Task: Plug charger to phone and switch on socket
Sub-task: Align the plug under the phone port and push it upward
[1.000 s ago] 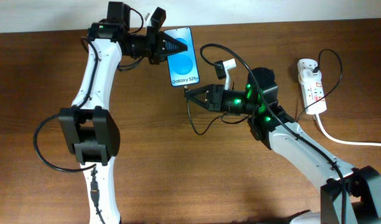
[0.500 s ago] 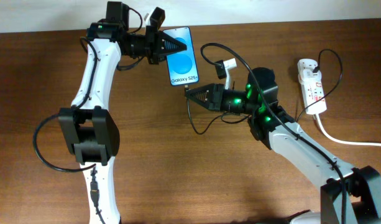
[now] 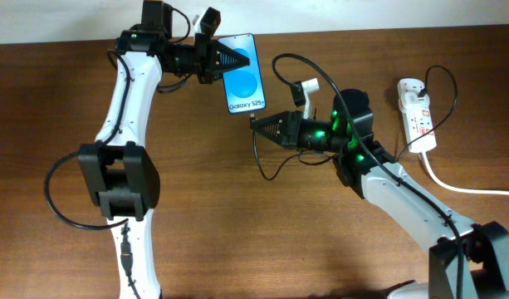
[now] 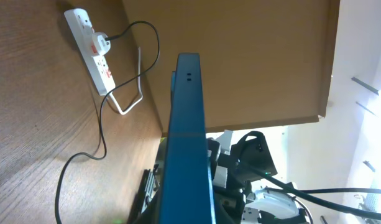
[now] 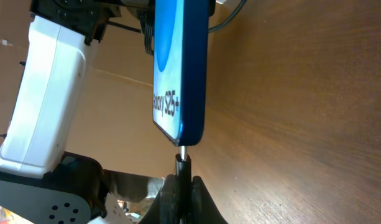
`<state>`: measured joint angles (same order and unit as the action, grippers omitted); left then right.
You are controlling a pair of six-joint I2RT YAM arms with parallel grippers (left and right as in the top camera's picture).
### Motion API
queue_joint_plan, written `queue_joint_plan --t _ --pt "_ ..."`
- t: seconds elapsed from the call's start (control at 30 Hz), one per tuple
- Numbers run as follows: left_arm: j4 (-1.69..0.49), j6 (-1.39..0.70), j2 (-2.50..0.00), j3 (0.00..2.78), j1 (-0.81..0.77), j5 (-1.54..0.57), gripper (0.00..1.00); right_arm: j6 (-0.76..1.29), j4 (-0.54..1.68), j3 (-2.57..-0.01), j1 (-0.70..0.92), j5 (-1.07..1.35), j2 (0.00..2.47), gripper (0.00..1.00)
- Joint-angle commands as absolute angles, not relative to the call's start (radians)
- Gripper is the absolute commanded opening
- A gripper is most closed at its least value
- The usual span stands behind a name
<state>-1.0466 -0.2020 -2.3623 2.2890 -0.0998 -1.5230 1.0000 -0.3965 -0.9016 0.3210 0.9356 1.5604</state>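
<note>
From overhead, the phone [image 3: 244, 76] faced its blue screen upward near the far side of the tabletop [image 3: 237, 241]. The left fingers [image 3: 223, 60] were clamped over its upper left part. Its long axis ran from far to near, leaning slightly, with the "Galaxy S25+" end nearest the right fingers [image 3: 269, 127]. Those were clenched on the plug end of the charger [image 3: 256, 156], whose thin black cable looped over the wood below them. The plug pointed at the phone's lower edge.

The right wrist view best showed how close they were. The metal tip of the charger [image 5: 183, 153] stood between the right fingers [image 5: 199, 205] and met the bottom edge of the phone [image 5: 181, 74]. Whether it was seated in the port could not be told. This view also showed the phone tilted and lifted clear of the wood, with the white left arm [image 5: 47, 93] behind it.

The left wrist view showed the phone [image 4: 189, 143] edge-on, as a narrow blue strip that hid the fingers holding it. The right arm [image 4: 255, 162] was partly covered beyond it. Farther off lay the socket [image 4: 91, 45], with an adapter plugged in and the black cable winding away from it.

Overhead, the socket [image 3: 416, 112] lay well apart to the right, its long axis also running far to near. Its white cord [image 3: 466, 188] trailed off to the right.
</note>
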Motion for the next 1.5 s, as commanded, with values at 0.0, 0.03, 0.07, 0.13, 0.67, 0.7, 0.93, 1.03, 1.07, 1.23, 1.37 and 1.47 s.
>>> queue_joint_plan --t 0.0,0.03,0.07,0.13,0.67,0.7,0.93,1.03,1.07,1.23,1.37,1.47 --pt "-1.044 -0.186 -2.354 2.301 -0.104 -1.574 0.00 1.003 -0.401 -0.901 0.315 0.938 1.551 0.04" --pt "-1.044 -0.186 -2.354 2.301 -0.105 -1.574 0.00 1.003 -0.401 -0.902 0.315 0.938 1.551 0.04" --pt "-1.043 -0.186 -2.354 2.301 -0.106 -1.572 0.00 1.003 -0.401 -0.902 0.315 0.941 1.551 0.04" --pt "-1.024 -0.186 -2.354 2.301 -0.106 -1.571 0.00 1.003 -0.401 -0.902 0.315 0.952 1.551 0.04" --pt "-1.018 -0.186 -2.354 2.301 -0.118 -1.569 0.00 1.003 -0.431 -0.902 0.315 0.962 1.551 0.04" --pt "-1.018 -0.186 -2.354 2.301 -0.118 -1.569 0.00 1.003 -0.430 -0.902 0.315 0.962 1.551 0.04" --pt "-1.032 -0.186 -2.354 2.301 -0.118 -1.574 0.00 1.003 -0.431 -0.902 0.314 0.964 1.551 0.04" --pt "-1.034 -0.186 -2.354 2.301 -0.125 -1.574 0.00 1.003 -0.431 -0.902 0.314 0.960 1.551 0.04" --pt "-1.034 -0.186 -2.354 2.301 -0.125 -1.574 0.00 1.000 -0.431 -0.902 0.314 0.958 1.551 0.04" --pt "-1.033 -0.186 -2.354 2.301 -0.135 -1.574 0.00 1.000 -0.432 -0.902 0.313 0.956 1.551 0.04" --pt "-1.033 -0.186 -2.354 2.301 -0.146 -1.574 0.00 1.000 -0.431 -0.902 0.313 0.953 1.551 0.04" --pt "-1.033 -0.146 -2.354 2.301 -0.146 -1.574 0.00 1.000 -0.435 -0.902 0.312 0.949 1.551 0.04"
